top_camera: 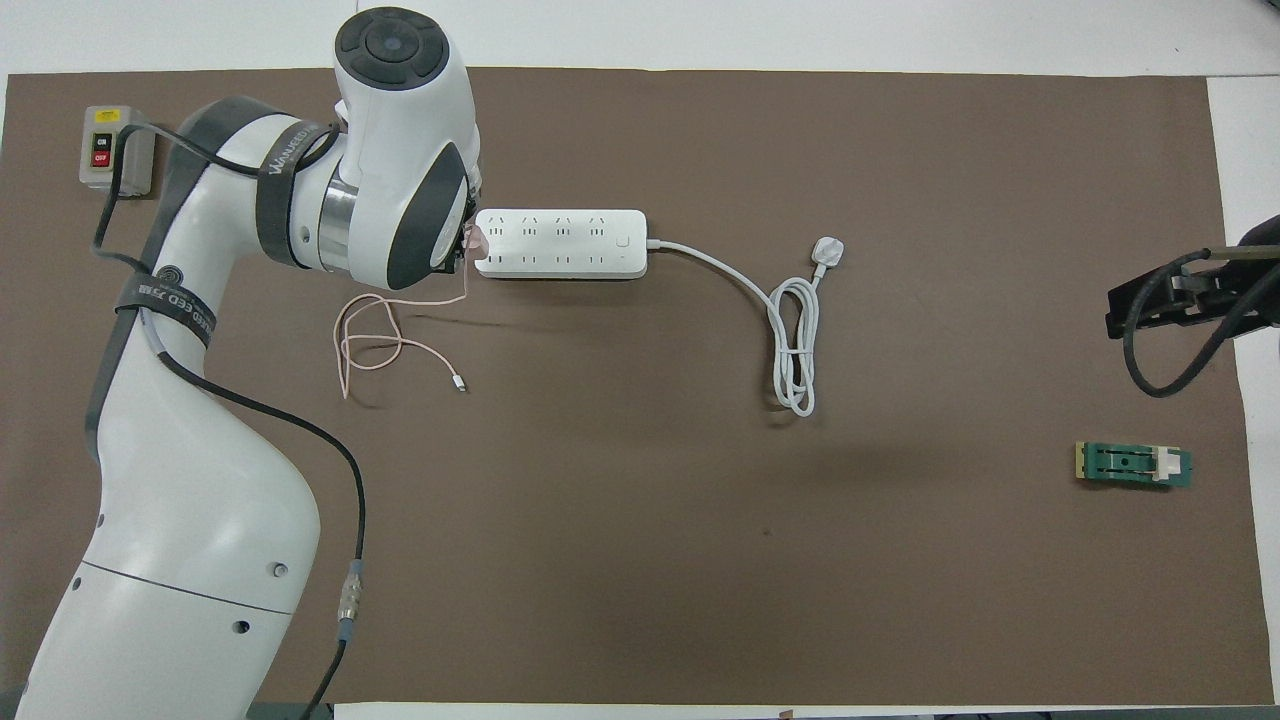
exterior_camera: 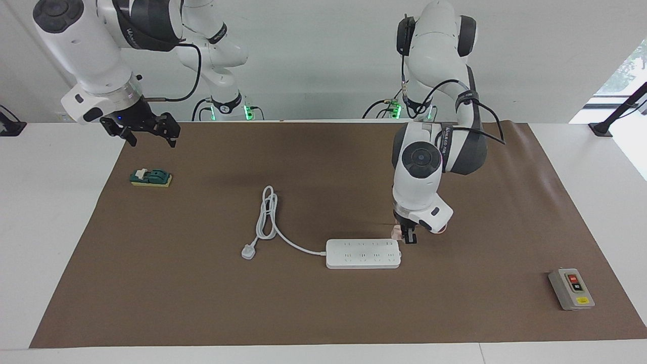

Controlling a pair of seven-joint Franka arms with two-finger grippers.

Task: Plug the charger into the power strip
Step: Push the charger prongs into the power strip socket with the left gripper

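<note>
The left arm reaches out from its base over the brown mat (exterior_camera: 323, 313), its forearm bent steeply down so that the wrist points almost straight at the table (exterior_camera: 50, 212). Its left hand (exterior_camera: 408, 237) hangs a hand's width above the mat at the end of the power strip (exterior_camera: 363, 253) that lies toward the left arm's end of the table. The fingers are clamped together on the charger (exterior_camera: 398, 232), a small pale-pink cube that sits in the grip just beside the strip's end corner; in the overhead view it shows as a pink spot (top_camera: 476, 239) at the strip's short edge. Whether the charger touches the strip I cannot tell. Its thin pink cable (top_camera: 375, 335) trails down from the hand and lies in loose loops on the mat, nearer to the robots than the strip.

The power strip lies flat near the middle of the mat, its thick white cord (exterior_camera: 267, 215) running off toward the right arm's end and coiling up to a white plug (exterior_camera: 248, 251).

The right arm waits, raised above the mat's corner near its own base, the right hand (exterior_camera: 141, 132) with fingers spread apart and holding nothing, over a spot close to a small green block (exterior_camera: 150, 177). A grey switch box (exterior_camera: 571, 288) sits at the left arm's end of the mat.
</note>
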